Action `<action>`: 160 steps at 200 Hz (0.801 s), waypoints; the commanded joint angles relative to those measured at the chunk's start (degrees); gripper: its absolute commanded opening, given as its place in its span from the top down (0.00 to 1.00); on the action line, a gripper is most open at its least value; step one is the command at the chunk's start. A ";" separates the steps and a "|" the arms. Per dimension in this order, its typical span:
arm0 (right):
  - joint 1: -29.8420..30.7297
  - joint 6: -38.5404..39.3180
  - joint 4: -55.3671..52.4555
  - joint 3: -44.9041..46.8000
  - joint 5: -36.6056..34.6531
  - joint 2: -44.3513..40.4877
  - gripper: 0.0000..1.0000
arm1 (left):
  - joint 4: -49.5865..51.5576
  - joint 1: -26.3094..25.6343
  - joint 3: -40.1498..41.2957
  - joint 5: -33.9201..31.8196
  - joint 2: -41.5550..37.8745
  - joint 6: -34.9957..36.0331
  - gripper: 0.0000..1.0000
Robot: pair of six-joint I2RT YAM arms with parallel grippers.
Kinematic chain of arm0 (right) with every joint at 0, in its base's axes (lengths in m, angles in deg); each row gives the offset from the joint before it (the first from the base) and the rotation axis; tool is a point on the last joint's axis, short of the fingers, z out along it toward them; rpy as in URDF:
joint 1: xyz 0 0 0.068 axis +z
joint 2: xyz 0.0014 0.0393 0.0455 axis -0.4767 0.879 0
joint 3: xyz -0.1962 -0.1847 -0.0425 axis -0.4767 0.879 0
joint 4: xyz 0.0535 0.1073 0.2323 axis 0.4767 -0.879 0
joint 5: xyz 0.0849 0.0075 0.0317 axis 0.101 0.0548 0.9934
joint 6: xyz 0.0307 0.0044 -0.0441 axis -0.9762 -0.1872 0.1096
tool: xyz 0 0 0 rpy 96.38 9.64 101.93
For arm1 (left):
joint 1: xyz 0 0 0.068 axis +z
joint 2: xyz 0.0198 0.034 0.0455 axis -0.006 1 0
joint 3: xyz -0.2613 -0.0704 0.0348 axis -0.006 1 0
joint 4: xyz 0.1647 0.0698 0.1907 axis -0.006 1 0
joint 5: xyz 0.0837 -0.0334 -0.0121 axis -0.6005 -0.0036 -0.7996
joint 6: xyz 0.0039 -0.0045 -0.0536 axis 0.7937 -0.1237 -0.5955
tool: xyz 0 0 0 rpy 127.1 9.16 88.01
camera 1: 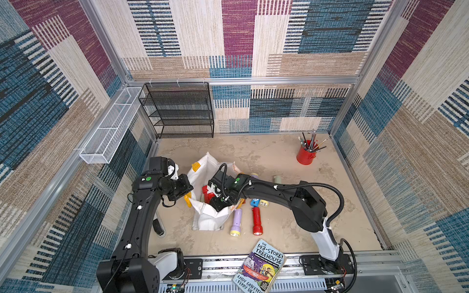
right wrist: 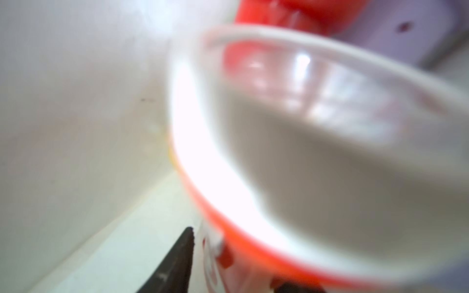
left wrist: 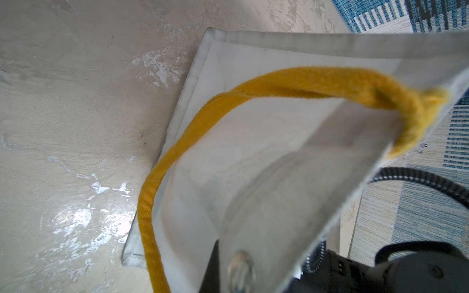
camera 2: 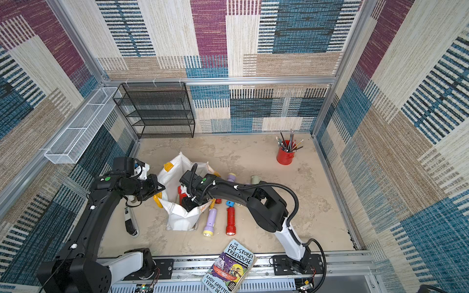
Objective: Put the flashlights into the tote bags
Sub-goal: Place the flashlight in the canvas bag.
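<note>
While your left claw (camera 1: 187, 195) is pinched shut on the rim of the tote bag (camera 1: 206, 218), close to its yellow handle (left wrist: 203, 121), the bag stands open-mouthed at 9 o'clock on the worktop (camera 1: 317, 203). Your right claw (camera 1: 217, 203) dips into the bag's mouth from the 3 o'clock side. Both top views show a bagged red flashlight (camera 1: 206, 194) (camera 2: 180, 195) just beside it. The right wrist view is filled by a blurred flashlight head (right wrist: 253, 228) with a clear lens and red collar. One dark fingertip (right wrist: 182, 253) sits right beside that head, so you cannot tell whether the claw grips it or stands free of it.

Outside the bag, at its 4 o'clock, the lilac flashlight (camera 1: 236, 220) and the loose red flashlight (camera 1: 256, 219) lie side by side, heads toward 6 o'clock. The blue flashlight (camera 1: 254, 202) lies just beyond the red one's tail. The pale green flashlight (camera 1: 278, 179) lies at the bag's 2 o'clock, past your right arm.

At 6 o'clock a paperback (camera 1: 261, 266) lies across the front rail (camera 1: 215, 265). Its cover reads "THE 143-STOREY TREEHOUSE", then "ANDY GRIFFITH" and "TERRY DEN", both cut off. The red cup (camera 1: 305, 154) of pencils and brushes stands at 2 o'clock, and the black wire-mesh rack (camera 1: 177, 111) at 11 o'clock.
</note>
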 commanded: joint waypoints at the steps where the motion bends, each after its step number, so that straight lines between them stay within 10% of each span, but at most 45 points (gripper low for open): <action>1: -0.16 2.52 -9.56 -0.67 -9.75 0.83 0.42 | -1.39 0.17 0.28 0.43 0.57 0.43 1.00; 70: -0.21 5.89 -11.10 -9.59 -2.73 2.75 0.30 | -0.87 0.28 -0.25 0.10 1.05 0.70 1.00; 160: -0.16 7.94 -19.12 -26.16 -12.28 0.42 0.26 | -0.15 0.28 -1.38 -0.61 1.49 1.31 1.00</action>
